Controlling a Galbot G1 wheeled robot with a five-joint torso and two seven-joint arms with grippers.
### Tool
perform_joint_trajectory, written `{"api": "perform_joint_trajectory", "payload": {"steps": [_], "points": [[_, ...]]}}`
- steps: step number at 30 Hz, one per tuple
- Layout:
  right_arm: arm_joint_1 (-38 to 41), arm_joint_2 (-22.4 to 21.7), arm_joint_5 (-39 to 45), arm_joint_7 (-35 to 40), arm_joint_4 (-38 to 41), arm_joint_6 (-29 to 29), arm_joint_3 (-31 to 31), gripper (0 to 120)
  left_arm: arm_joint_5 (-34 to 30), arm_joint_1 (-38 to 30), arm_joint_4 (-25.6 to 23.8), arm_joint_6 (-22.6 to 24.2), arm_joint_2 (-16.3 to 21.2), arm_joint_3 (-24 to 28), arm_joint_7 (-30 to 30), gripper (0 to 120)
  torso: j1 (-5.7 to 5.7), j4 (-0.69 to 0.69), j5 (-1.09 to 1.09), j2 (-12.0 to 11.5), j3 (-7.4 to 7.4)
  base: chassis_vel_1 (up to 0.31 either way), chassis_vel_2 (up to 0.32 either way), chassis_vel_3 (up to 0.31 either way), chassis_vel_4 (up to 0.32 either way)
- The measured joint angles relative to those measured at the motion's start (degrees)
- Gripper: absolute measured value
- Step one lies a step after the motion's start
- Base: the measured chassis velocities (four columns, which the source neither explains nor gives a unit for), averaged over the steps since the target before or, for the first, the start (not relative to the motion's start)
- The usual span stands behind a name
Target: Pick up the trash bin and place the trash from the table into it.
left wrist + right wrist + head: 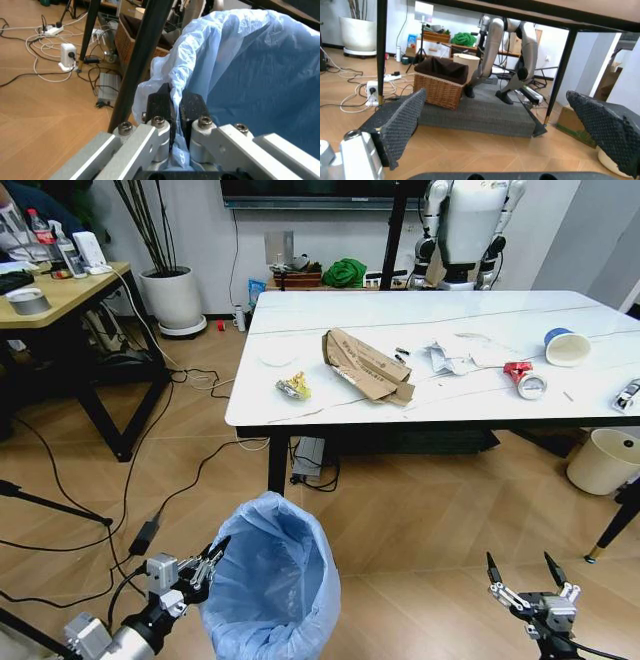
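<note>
Where the floor lies in front of the table (300, 395), the trash bin (272, 580) stands with its blue liner, the left gripper (212, 557) pinched narrow on the liner's rim. Right gripper (527, 572): low at the right, fingers spread wide, holding nothing. On the table: flattened cardboard (365, 366), yellow wrapper (294, 387), crumpled papers (445, 357), paper cup (566, 347).

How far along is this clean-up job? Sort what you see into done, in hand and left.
Done: the left gripper has its jaws shut on the rim of the trash bin.
In hand: the bin is held short of the table; the right gripper waits low, jaws open.
Left: the flattened cardboard, yellow wrapper, crumpled papers and paper cup lie on the tabletop.
</note>
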Motion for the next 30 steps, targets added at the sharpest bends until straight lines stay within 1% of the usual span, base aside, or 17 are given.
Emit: {"api": "perform_joint_trajectory", "payload": {"steps": [5, 9, 12, 13, 19, 21, 26, 30], "points": [[0.0, -0.1, 0.0, 0.0, 0.2, -0.1, 0.1, 100, -0.2, 0.0, 0.0, 0.1, -0.1, 0.1, 0.0, 0, 0.52, 0.00, 0.00, 1.4, 0.92, 0.000, 0.000, 0.000, 0.000], [0.0, -0.1, 0.1, 0.0, 0.3, -0.1, 0.1, 100, -0.2, 0.0, 0.0, 0.1, -0.1, 0.1, 0.0, 0, 0.69, 0.00, 0.00, 2.1, 1.36, 0.000, 0.000, 0.000, 0.000], [-0.1, 0.0, 0.0, 0.0, 0.4, -0.1, 0.1, 100, -0.4, 0.2, 0.0, 0.2, 0.1, 0.1, -0.2, 0, 1.13, 0.00, 0.00, 3.2, 2.12, 0.000, 0.000, 0.000, 0.000], [-0.1, 0.0, 0.0, 0.0, 0.4, -0.1, 0.1, 100, -0.4, 0.2, 0.0, 0.2, 0.1, 0.1, -0.2, 0, 1.13, 0.00, 0.00, 3.2, 2.12, 0.000, 0.000, 0.000, 0.000], [-0.1, 0.2, -0.1, 0.0, 0.4, -0.1, 0.1, 100, -0.5, 0.3, 0.0, 0.2, 0.0, 0.3, -0.2, 0, 1.88, 0.00, 0.00, 5.0, 3.09, 0.000, 0.000, 0.000, 0.000], [-0.2, 0.2, -0.1, 0.0, 0.4, -0.1, 0.1, 100, -0.5, 0.3, 0.0, 0.2, 0.0, 0.3, -0.2, 0, 1.94, 0.00, 0.00, 5.1, 3.17, 0.000, 0.000, 0.000, 0.000], [-0.1, 0.1, -0.2, 0.0, 0.7, -0.1, 0.1, 100, -0.9, 0.3, -0.2, 0.4, 0.1, 0.2, -0.4, 0, 2.54, 0.00, 0.00, 6.7, 4.12, 0.000, 0.000, 0.000, 0.000], [-0.1, 0.1, -0.2, 0.0, 0.7, -0.2, 0.1, 100, -1.0, 0.3, -0.2, 0.4, 0.0, 0.2, -0.4, 0, 2.89, 0.00, 0.00, 7.5, 4.59, 0.000, 0.000, 0.000, 0.000]]}}
